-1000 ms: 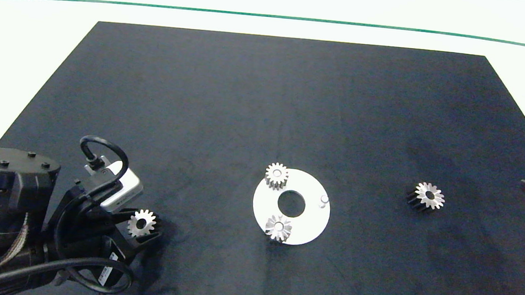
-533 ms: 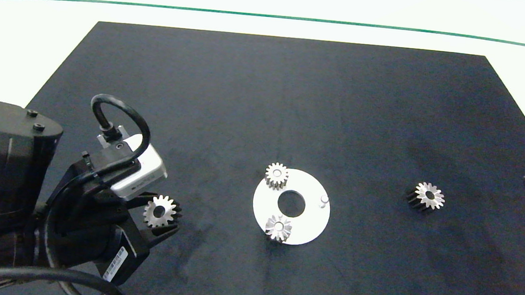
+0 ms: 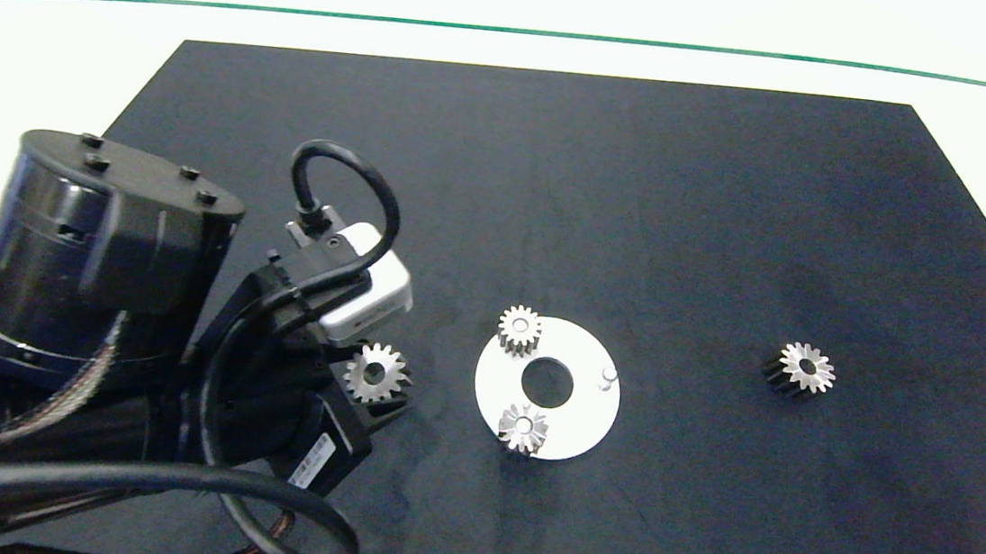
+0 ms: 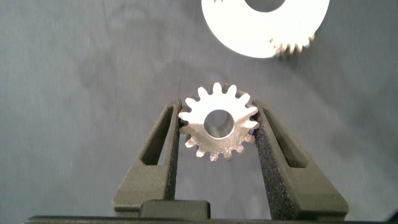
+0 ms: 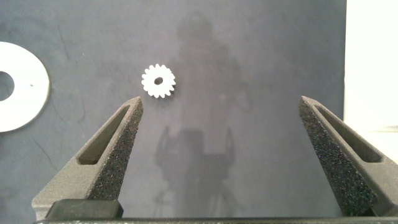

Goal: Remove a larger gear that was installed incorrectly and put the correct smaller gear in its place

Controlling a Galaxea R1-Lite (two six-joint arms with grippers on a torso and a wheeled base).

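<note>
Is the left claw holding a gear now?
Yes: in the left wrist view the left claw is shut on a short-toothed gear, one finger pressing each side of it.

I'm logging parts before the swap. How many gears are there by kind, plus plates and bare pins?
Short-toothed gears: 3, in the left gripper, on the white plate, on the mat
Star-like larger gear: 1
White plate: 1
Bare pin: 1
Total: 6

Black mat (image 3: 556, 184) on a white table (image 3: 42, 71), white ring plate (image 3: 584, 412) with a central hole, one bare peg (image 3: 609, 376), a short-toothed gear (image 3: 520, 328) on its far edge.
</note>
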